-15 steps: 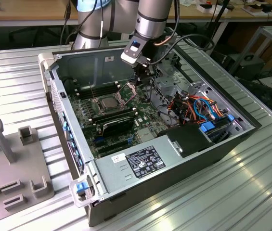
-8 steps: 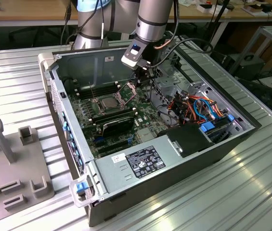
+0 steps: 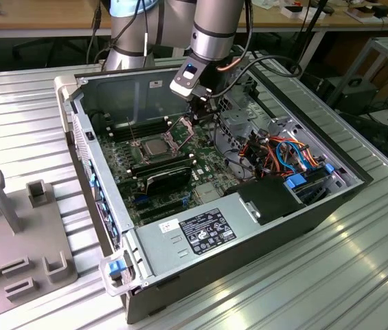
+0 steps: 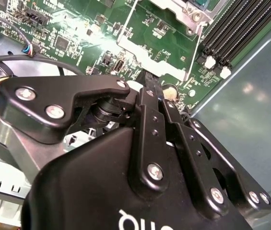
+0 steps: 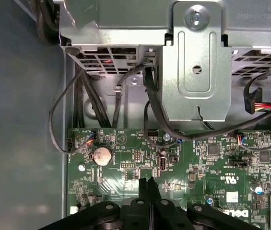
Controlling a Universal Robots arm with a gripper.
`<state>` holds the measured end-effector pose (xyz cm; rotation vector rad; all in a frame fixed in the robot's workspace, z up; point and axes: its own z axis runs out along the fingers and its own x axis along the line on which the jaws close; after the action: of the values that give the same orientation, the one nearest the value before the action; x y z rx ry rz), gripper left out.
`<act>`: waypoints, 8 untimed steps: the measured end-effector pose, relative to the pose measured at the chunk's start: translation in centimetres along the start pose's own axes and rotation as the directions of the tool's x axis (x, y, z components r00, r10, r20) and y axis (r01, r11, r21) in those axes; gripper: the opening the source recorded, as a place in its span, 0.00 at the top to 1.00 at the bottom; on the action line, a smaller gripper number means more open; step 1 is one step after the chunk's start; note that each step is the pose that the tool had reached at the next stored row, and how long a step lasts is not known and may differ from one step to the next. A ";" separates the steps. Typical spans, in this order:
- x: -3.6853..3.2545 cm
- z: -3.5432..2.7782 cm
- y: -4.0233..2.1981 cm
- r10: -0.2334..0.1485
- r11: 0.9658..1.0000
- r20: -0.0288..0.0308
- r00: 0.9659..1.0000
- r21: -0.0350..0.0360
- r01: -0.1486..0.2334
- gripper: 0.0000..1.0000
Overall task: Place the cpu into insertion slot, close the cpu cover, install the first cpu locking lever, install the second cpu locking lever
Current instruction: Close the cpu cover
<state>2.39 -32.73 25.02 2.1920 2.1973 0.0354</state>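
Observation:
In the exterior view the cpu (image 3: 154, 146) lies flat in the insertion slot (image 3: 142, 155), its silver top showing. The cpu cover (image 3: 180, 130) stands raised beside it on the exterior view's right. My gripper (image 3: 204, 115) hangs just right of that cover inside the case. In the second wrist view the black fingers (image 4: 150, 96) are pressed together, with the gripper (image 4: 149, 85) right at the free edge of the cpu cover (image 4: 149, 62); whether they touch it I cannot tell. The first wrist view shows the gripper (image 5: 147, 182) shut and empty over the green motherboard (image 5: 212, 158).
Black memory sticks (image 3: 163, 166) lie in front of the socket. A metal drive cage (image 5: 197, 62) and loose cables (image 3: 283, 155) crowd the case on the exterior view's right. The power supply (image 3: 200, 230) fills the near corner. A grey fixture (image 3: 15, 227) stands on the ribbed table.

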 end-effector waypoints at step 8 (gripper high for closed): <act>0.02 -0.03 -0.64 0.000 1.000 0.000 1.000 0.000 0.000 0.89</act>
<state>1.75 -32.70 25.02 2.1920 2.1973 0.0353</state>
